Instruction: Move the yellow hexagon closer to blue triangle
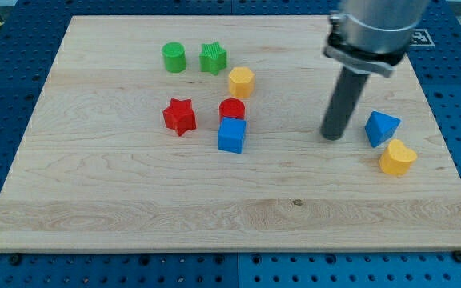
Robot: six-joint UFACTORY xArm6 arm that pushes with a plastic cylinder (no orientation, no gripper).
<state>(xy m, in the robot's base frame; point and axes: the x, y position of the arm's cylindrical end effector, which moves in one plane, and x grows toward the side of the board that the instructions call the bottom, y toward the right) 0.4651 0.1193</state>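
The yellow hexagon (pixel 241 82) lies near the top middle of the wooden board (pixel 118 200), right of the green star. The blue triangle (pixel 381 128) lies at the view's right, touching a yellow heart (pixel 397 158) just below it. My tip (pixel 332 136) rests on the board just left of the blue triangle, a short gap apart, and well to the right of and below the yellow hexagon.
A green cylinder (pixel 174 58) and a green star (pixel 213 58) sit at the top. A red star (pixel 180 116), a red cylinder (pixel 232 110) and a blue cube (pixel 232 135) cluster below the hexagon.
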